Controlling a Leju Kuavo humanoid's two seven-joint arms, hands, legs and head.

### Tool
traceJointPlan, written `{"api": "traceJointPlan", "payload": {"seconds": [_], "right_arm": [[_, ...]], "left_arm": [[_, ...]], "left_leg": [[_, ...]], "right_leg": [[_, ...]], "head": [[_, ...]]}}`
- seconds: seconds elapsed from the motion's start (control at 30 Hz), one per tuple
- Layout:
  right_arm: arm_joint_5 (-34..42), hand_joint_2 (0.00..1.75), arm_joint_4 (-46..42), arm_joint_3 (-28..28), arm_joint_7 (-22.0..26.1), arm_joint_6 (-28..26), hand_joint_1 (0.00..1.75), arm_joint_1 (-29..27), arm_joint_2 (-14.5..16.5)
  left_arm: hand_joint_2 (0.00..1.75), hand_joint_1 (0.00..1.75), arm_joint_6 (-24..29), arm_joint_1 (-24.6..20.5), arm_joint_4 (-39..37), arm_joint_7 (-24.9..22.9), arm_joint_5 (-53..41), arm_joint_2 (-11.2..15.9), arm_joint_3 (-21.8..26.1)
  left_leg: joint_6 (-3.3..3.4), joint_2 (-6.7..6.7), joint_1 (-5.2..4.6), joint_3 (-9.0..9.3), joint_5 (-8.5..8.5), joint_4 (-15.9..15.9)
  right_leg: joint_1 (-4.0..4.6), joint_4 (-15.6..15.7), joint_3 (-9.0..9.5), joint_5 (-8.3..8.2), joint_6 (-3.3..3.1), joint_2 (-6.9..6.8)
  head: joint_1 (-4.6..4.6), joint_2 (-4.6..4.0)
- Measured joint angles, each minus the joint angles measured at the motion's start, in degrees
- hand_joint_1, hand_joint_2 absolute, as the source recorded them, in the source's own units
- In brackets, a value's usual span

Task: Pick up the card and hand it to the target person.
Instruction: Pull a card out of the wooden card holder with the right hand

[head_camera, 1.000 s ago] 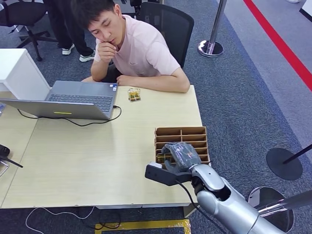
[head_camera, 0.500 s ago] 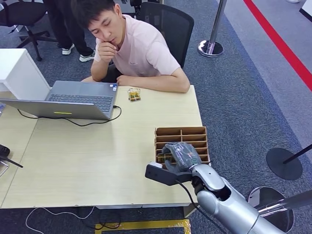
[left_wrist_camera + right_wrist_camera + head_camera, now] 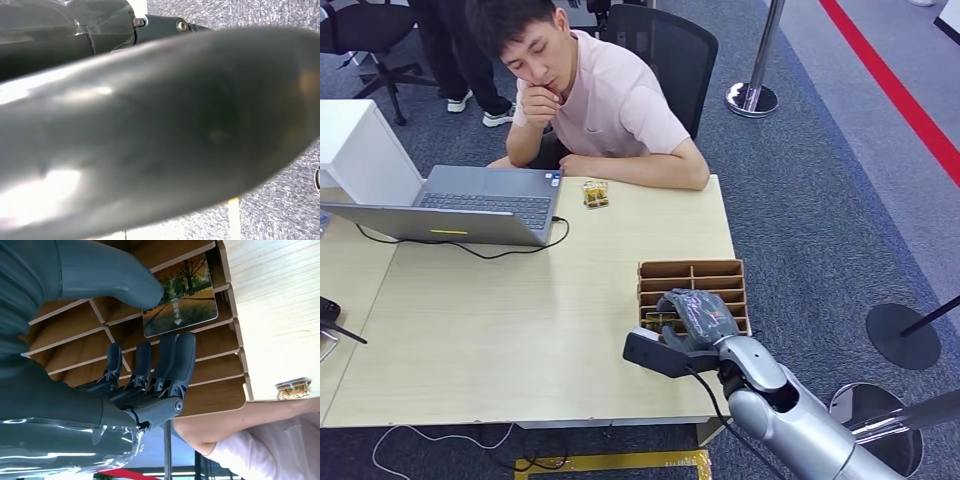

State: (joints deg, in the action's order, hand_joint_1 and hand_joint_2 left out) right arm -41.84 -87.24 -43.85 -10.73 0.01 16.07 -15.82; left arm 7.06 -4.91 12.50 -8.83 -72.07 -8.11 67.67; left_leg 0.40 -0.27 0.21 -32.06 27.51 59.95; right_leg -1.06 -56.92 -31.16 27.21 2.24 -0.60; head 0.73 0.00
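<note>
Card with an autumn-tree picture (image 3: 180, 296) sits in a slot of the brown cardboard divider tray (image 3: 691, 283) on the pale wooden counter (image 3: 509, 330). Right hand (image 3: 124, 375) has thumb and fingers (image 3: 181, 360) bracketing it, seemingly not yet gripping. Lift and handover to the seated person in a pink shirt (image 3: 614, 100) remain.

Open laptop (image 3: 463, 208) on table (image 3: 509, 320); stanchion base (image 3: 752, 99) on carpet.

The card (image 3: 181, 300) bears white Chinese characters above a small arrow — too blurred to read surely.
</note>
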Motion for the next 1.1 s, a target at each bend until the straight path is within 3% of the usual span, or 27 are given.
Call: {"api": "traceJointPlan", "payload": {"seconds": [0.67, 1.1], "right_arm": [[-1.7, 1.75, -0.8, 0.0, -0.2, 1.1, 0.95, -0.7, 0.1], [-0.8, 1.75, -0.8, 0.0, -0.2, 1.0, 0.82, -0.5, 0.7]], "left_arm": [[0.0, 0.0, 0.0, 0.0, 0.0, 0.0, 0.0, 0.0, 0.0], [0.0, 0.0, 0.0, 0.0, 0.0, 0.0, 0.1, -0.4, 0.0]], "left_leg": [[0.0, 0.0, 0.0, -0.02, 0.0, 0.0], [0.01, 0.0, 0.0, -0.05, 0.0, 0.0]], "right_leg": [[0.0, 0.0, 0.0, -0.01, 0.01, 0.0], [0.0, 0.0, -0.01, -0.01, 0.01, -0.01]], "head": [[0.0, 0.0], [0.01, 0.0]]}}
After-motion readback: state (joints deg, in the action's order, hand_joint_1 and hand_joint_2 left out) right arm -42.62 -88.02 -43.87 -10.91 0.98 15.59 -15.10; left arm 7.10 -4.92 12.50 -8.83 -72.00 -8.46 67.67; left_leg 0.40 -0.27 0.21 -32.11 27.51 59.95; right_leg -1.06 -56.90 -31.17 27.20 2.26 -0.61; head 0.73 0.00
